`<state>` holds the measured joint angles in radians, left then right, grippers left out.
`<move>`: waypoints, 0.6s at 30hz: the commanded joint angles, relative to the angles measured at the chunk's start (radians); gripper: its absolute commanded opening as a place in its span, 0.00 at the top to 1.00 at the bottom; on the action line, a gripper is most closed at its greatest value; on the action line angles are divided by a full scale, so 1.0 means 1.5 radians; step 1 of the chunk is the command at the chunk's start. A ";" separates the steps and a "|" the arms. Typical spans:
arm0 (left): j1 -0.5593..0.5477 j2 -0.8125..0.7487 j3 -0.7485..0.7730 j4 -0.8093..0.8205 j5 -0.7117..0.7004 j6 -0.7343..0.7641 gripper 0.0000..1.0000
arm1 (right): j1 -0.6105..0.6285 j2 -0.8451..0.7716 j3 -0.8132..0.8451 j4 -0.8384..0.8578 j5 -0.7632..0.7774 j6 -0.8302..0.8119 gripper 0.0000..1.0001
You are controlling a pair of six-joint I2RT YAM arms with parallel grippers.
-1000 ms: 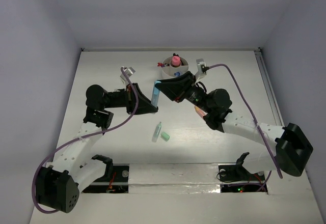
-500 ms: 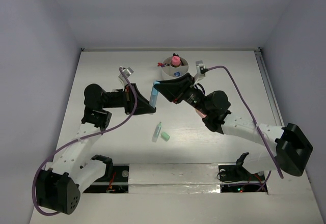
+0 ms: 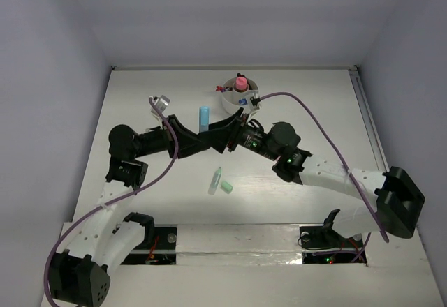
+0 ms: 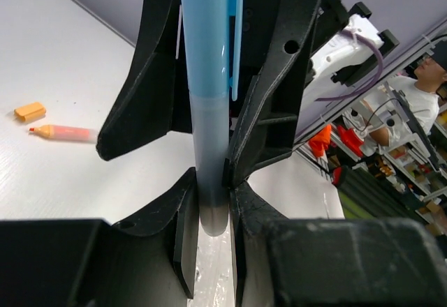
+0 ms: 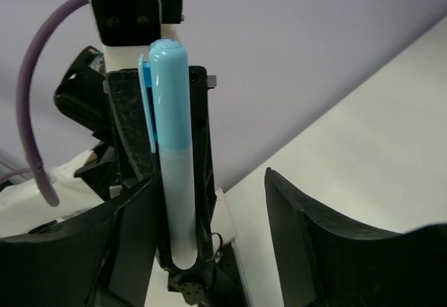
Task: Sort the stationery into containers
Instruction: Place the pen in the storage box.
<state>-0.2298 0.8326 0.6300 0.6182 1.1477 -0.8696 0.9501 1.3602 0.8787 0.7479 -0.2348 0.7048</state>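
Room beyond the table: only a blurred strip is seen at the right edge of the left wrist view, with a person in a white shirt [image 4: 412, 101] among clutter that cannot be made out.
Table [image 3: 140, 94]: white; its near edge shows between the arm bases.
Left arm [image 3: 122, 174]: bent inward to the table's middle, a purple cable [image 3: 171, 157] looped across it.
Right arm [image 3: 328, 178]: stretched inward from the right, meeting the left arm; the surface beneath both wrists is covered by them.
Cup [image 3: 228, 96]: round and white, at the far middle, just beyond the right wrist. A pink-topped piece [image 3: 241, 82] is stood in it and something blue [image 3: 242, 100] is seen inside; the dividers cannot be told apart.
Left gripper [image 4: 211, 195]: clenched on the lower end of the blue pen [image 4: 208, 77].
Right gripper [image 5: 209, 178]: jaws are spread wide. The pen is close by one finger [image 5: 133, 237]; contact there cannot be judged.
Blue pen: held at a slant above the table between the two grippers, capped end toward the far side, clip showing; its bottom tip is hidden between the left fingers.
Pale green pen [image 3: 216, 180]: laid on the table near the arms.
Orange marker [image 4: 66, 132]: laid flat, seen only from the left wrist.
Green piece [image 3: 227, 187]: just beside the pale pen.
Orange piece [image 4: 29, 111]: near the marker's tip.
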 commanded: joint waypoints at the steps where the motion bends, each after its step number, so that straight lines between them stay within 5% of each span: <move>1: -0.003 -0.025 0.011 0.043 -0.107 0.043 1.00 | 0.032 0.006 -0.008 -0.196 -0.094 -0.061 0.34; 9: -0.003 -0.040 -0.021 -0.012 -0.115 0.078 1.00 | 0.003 -0.030 0.032 -0.235 -0.059 -0.088 0.14; 18: -0.003 -0.040 -0.055 -0.033 -0.114 0.096 1.00 | -0.044 -0.017 0.088 -0.236 -0.106 -0.103 0.09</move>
<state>-0.2375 0.7841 0.5495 0.5079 1.0103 -0.7494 0.8959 1.3239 0.9546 0.4255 -0.2970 0.5850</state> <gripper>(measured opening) 0.146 0.905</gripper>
